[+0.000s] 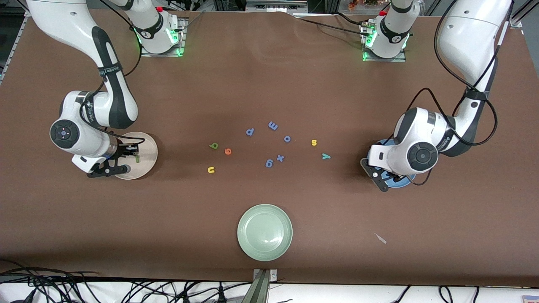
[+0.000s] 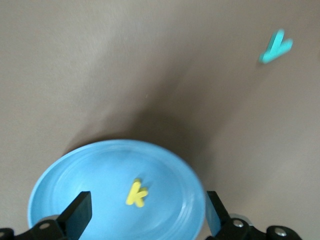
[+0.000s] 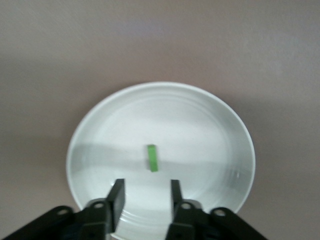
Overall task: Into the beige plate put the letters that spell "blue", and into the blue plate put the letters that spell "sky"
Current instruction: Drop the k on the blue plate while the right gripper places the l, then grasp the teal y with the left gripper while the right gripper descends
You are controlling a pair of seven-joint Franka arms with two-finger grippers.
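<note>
My right gripper (image 1: 126, 159) (image 3: 147, 184) hangs open just over the beige plate (image 1: 148, 145) (image 3: 200, 125). The dark green l (image 1: 137, 159) (image 3: 152, 158) lies loose in that plate. Over the blue plate (image 1: 398, 182) (image 2: 100, 170) my left gripper (image 1: 385, 176) (image 2: 147, 202) stands wide open, and the yellow k (image 2: 136, 193) lies free in the plate below it. In the middle of the table lie the green b (image 1: 214, 146), orange e (image 1: 228, 151), yellow u (image 1: 211, 169), yellow s (image 1: 313, 142) and teal y (image 1: 325, 156) (image 2: 275, 46).
Several all-blue letters lie among them: p (image 1: 250, 131), m (image 1: 273, 125), o (image 1: 287, 139), x (image 1: 280, 158), g (image 1: 268, 163). A pale green plate (image 1: 265, 232) sits nearer the front camera. A small pale scrap (image 1: 380, 238) lies toward the left arm's end.
</note>
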